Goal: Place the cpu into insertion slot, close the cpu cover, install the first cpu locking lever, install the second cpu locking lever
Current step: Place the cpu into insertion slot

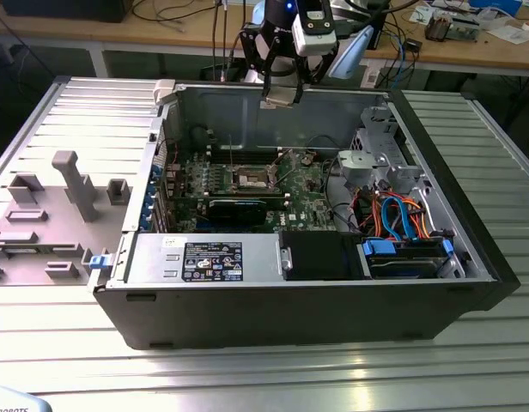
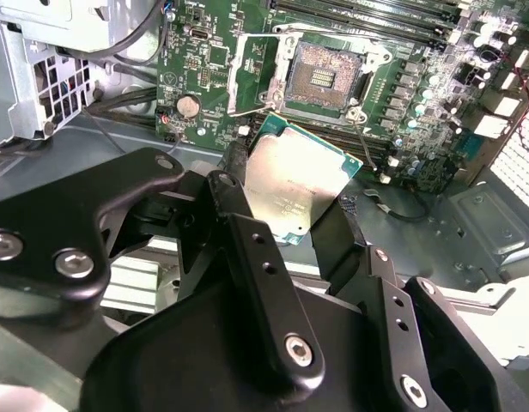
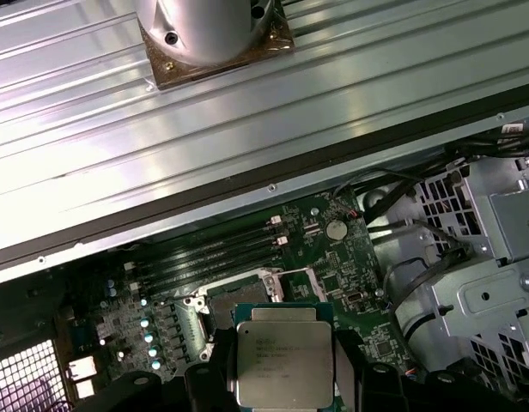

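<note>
In the exterior view, a grey moulded fixture plate with upright blocks is seen at the exterior view's left edge of the ribbed silver metal table. Beside it, in the middle of the table, a large black computer case is laid on its side with the side panel off. Inside the case a green motherboard is mounted, and the square insertion slot is found near the middle of the board. Above the far wall of the case the black gripper is hung in the air. In both wrist views its black fingers are clamped on two opposite edges of the cpu, a small flat square chip with a dull silver-grey top and a green rim. The cpu is held tilted above the motherboard, apart from the insertion slot, whose contact field is uncovered. The cpu cover, a thin silvery metal frame, is raised at one side of the slot. At the exterior view's right end of the case a silver drive cage and blue and orange cables are seen.
</note>
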